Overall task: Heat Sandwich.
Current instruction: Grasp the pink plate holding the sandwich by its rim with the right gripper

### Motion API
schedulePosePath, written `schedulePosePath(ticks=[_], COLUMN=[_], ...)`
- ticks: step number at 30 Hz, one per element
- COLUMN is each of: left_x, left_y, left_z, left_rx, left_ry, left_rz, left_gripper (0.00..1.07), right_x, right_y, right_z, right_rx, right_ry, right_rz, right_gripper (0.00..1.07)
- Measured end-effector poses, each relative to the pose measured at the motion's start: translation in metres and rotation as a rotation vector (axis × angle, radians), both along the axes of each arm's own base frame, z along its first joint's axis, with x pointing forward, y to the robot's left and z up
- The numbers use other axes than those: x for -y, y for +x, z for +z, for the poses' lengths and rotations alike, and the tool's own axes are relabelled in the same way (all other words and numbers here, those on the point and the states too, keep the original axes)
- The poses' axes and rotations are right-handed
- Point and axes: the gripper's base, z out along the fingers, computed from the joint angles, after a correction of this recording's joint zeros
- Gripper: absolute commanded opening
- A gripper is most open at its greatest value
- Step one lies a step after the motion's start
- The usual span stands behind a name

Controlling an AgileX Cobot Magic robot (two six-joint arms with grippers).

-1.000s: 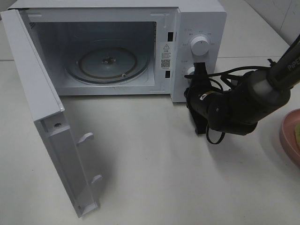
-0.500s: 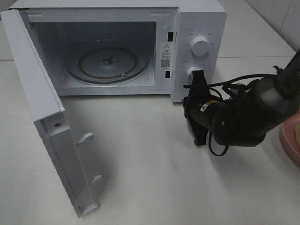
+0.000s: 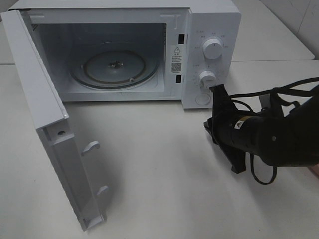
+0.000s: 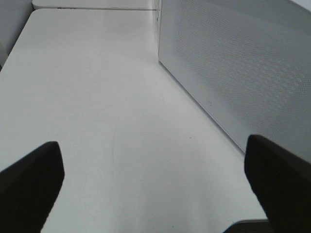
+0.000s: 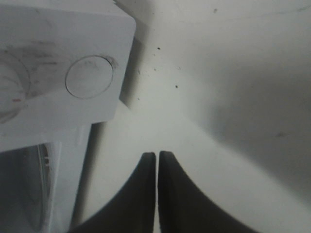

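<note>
The white microwave stands at the back of the table with its door swung wide open and the glass turntable bare inside. My right gripper is shut with nothing in it, just in front of the control panel's lower corner, below the lower knob. In the right wrist view the right gripper has its fingers pressed together near the round door button. My left gripper is open and empty over bare table beside the microwave's perforated side wall. The sandwich is out of view.
The open door juts toward the table's front left. The right arm and its cables fill the right side of the table. White tabletop lies in front of the microwave.
The right arm has drawn back from the control panel, toward the right and the front. The pink plate seen at the right edge earlier now shows only as a sliver below the arm.
</note>
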Motion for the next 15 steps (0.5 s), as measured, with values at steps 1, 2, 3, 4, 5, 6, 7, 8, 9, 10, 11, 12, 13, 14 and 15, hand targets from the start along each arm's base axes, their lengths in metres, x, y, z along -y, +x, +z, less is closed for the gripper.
schedulePosePath(ticks=[1, 2, 3, 4, 5, 6, 7, 8, 9, 10, 11, 12, 13, 14, 15], left_x=[0.0, 0.0, 0.0, 0.0, 0.0, 0.0, 0.0, 0.0, 0.0, 0.0, 0.0, 0.0, 0.0, 0.0, 0.0], left_y=[0.0, 0.0, 0.0, 0.0, 0.0, 0.0, 0.0, 0.0, 0.0, 0.0, 0.0, 0.0, 0.0, 0.0, 0.0], left_z=[0.0, 0.0, 0.0, 0.0, 0.0, 0.0, 0.0, 0.0, 0.0, 0.0, 0.0, 0.0, 0.0, 0.0, 0.0], left_rx=[0.0, 0.0, 0.0, 0.0, 0.0, 0.0, 0.0, 0.0, 0.0, 0.0, 0.0, 0.0, 0.0, 0.0, 0.0], left_ry=[0.0, 0.0, 0.0, 0.0, 0.0, 0.0, 0.0, 0.0, 0.0, 0.0, 0.0, 0.0, 0.0, 0.0, 0.0], left_rz=[0.0, 0.0, 0.0, 0.0, 0.0, 0.0, 0.0, 0.0, 0.0, 0.0, 0.0, 0.0, 0.0, 0.0, 0.0], left_gripper=[0.95, 0.95, 0.95, 0.95, 0.95, 0.95, 0.95, 0.95, 0.95, 0.95, 0.95, 0.95, 0.95, 0.95, 0.95], right_x=[0.0, 0.0, 0.0, 0.0, 0.0, 0.0, -0.001, -0.001, -0.001, -0.001, -0.001, -0.001, 0.0, 0.0, 0.0], right_y=[-0.002, -0.004, -0.007, -0.007, -0.009, -0.01, -0.013, -0.013, -0.015, -0.017, -0.018, -0.018, -0.022, -0.024, -0.026], right_z=[0.001, 0.003, 0.008, 0.008, 0.01, 0.013, 0.019, 0.019, 0.021, 0.024, 0.026, 0.026, 0.031, 0.033, 0.035], right_rx=[-0.008, -0.014, -0.016, -0.016, -0.016, -0.014, -0.016, -0.016, -0.016, -0.011, -0.003, -0.003, 0.009, 0.017, 0.025], right_ry=[-0.021, -0.046, -0.101, -0.101, -0.133, -0.158, -0.222, -0.222, -0.26, -0.296, -0.336, -0.336, -0.41, -0.452, -0.496], right_rz=[0.025, 0.057, 0.124, 0.124, 0.164, 0.197, 0.279, 0.279, 0.327, 0.374, 0.423, 0.423, 0.52, 0.577, 0.637], right_gripper=[0.07, 0.07, 0.07, 0.07, 0.08, 0.08, 0.08, 0.08, 0.09, 0.1, 0.1, 0.1, 0.11, 0.11, 0.11])
